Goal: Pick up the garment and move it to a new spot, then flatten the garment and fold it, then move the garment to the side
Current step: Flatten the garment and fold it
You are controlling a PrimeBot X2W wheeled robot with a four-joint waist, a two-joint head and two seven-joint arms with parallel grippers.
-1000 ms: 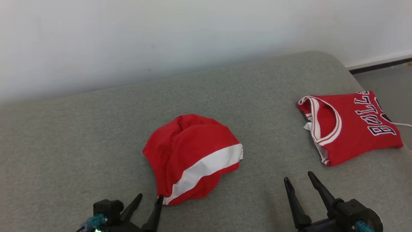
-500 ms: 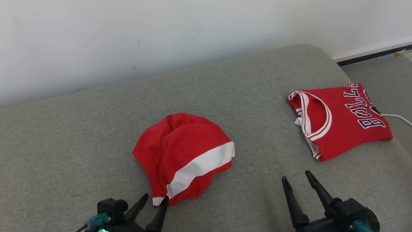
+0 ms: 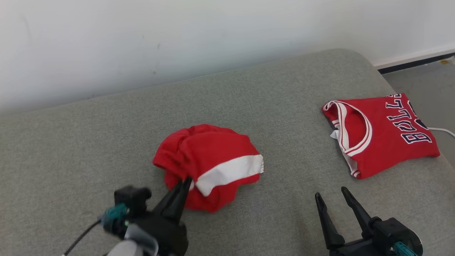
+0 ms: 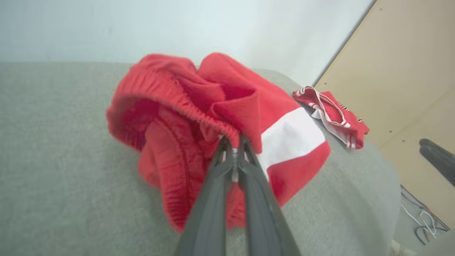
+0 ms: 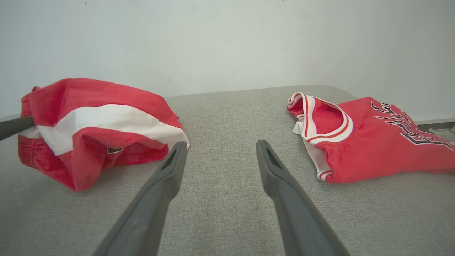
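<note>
Left gripper: the left gripper is low and left of centre in the head view, reaching up and to the right toward the garment. In the left wrist view its fingers are pressed together, clamped on a pinch of red cloth just under the gathered elastic edge.

Garment: red shorts with a broad white band lie bunched in a rumpled heap near the middle of the grey cushion. The near left edge is in the left gripper's grip. In the left wrist view the ribbed waistband curls open to the left of the fingers and the white band sits to their right. In the right wrist view the heap is at the left, with a dark finger reaching its left end.

Right gripper: the right gripper is at the lower right of the head view, above bare cushion, between the shorts and the jersey and touching neither. Its fingers stand well apart with nothing between them, as the right wrist view also shows.

Jersey: a red jersey with white-trimmed openings and dark lettering lies folded flat near the right end of the cushion, well apart from the shorts.

Far right: a white cable runs just beyond the jersey, over the grey floor.
</note>
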